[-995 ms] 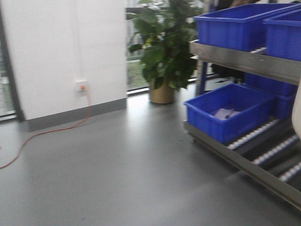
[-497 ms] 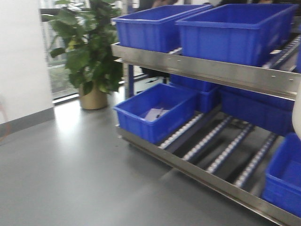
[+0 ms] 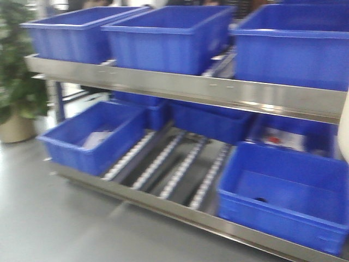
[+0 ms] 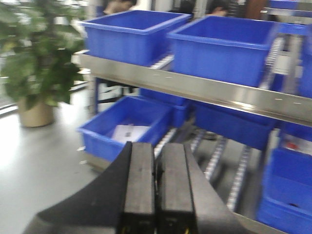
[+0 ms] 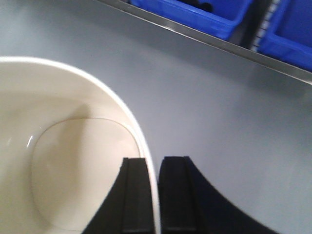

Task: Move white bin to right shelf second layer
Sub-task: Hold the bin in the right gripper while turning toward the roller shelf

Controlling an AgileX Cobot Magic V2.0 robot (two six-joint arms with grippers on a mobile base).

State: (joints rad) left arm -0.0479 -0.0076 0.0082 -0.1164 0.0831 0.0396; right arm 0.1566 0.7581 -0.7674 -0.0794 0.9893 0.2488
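Note:
The white bin (image 5: 63,146) fills the left of the right wrist view, hanging over grey floor. My right gripper (image 5: 155,161) is shut on its rim, one finger inside and one outside. In the front view only a cream sliver of the white bin (image 3: 343,131) shows at the right edge. Ahead stands the steel shelf rack: an upper tier behind a flat steel rail (image 3: 218,90) and a lower tier with white roller tracks (image 3: 180,169). I cannot tell which tier is the second layer. My left gripper (image 4: 157,146) is shut on nothing and faces the rack.
Large blue crates (image 3: 163,38) fill the upper tier. Others sit on the lower tier at the left (image 3: 92,142), with paper inside, and at the right (image 3: 283,196). A potted plant (image 3: 16,93) stands left of the rack on grey floor (image 3: 54,224).
The front view has swung right and closer to the rack. The wall has left the frame, the plant has slid to the left edge, and the rack now spans the picture.

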